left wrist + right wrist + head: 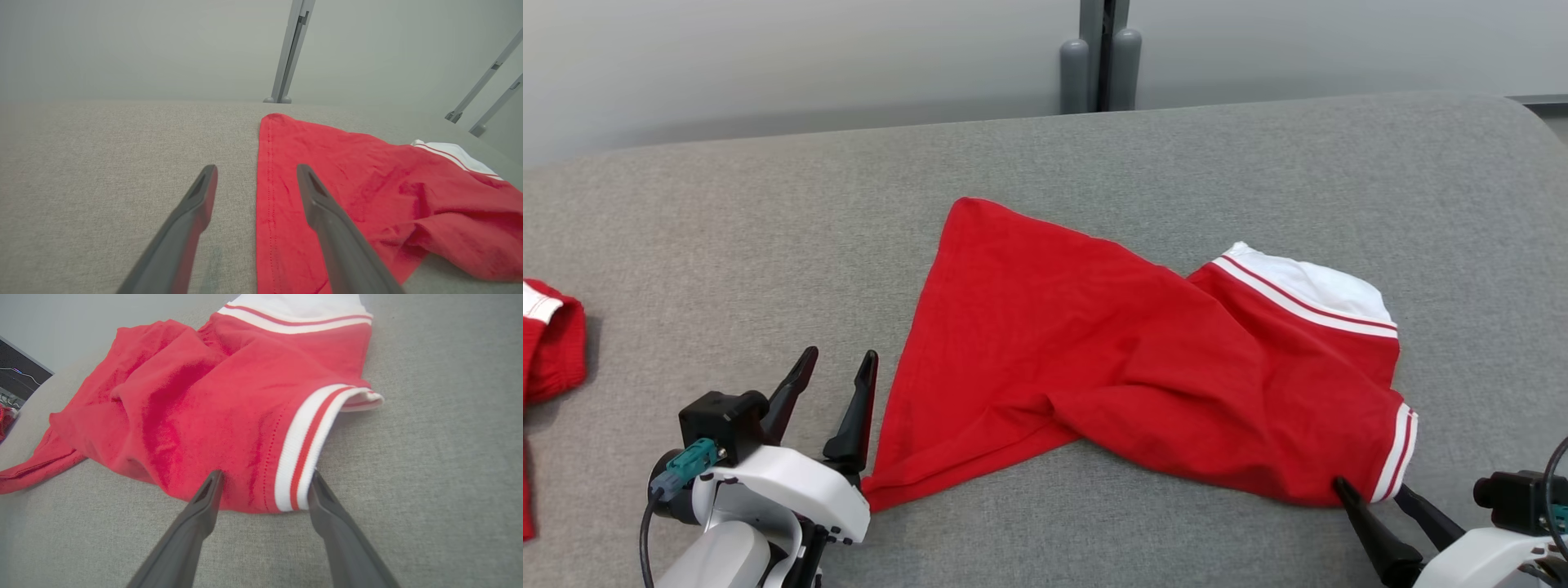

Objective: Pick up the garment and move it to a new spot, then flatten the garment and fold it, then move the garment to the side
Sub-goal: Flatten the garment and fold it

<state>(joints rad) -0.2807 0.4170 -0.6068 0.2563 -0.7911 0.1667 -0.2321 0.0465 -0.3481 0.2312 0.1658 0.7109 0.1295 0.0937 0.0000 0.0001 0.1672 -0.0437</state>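
Note:
The garment (pixel 1111 359) is a red shirt with white striped cuffs, lying twisted and crumpled on the grey cushioned surface (pixel 1094 163). My left gripper (pixel 841 357) stands open at its lower left corner. In the left wrist view the hem edge (pixel 265 196) runs between the two fingers of my left gripper (pixel 256 168). My right gripper (pixel 1368 486) is open at the striped sleeve cuff (pixel 1396 449). In the right wrist view the cuff (pixel 304 457) and red cloth (pixel 204 408) sit between the tips of my right gripper (pixel 265 475), with nothing pinched.
Another red garment (pixel 551 343) lies at the left edge of the surface. A grey post (pixel 1103 57) stands behind the far edge, in front of a pale wall. Bare grey surface surrounds the shirt on all sides.

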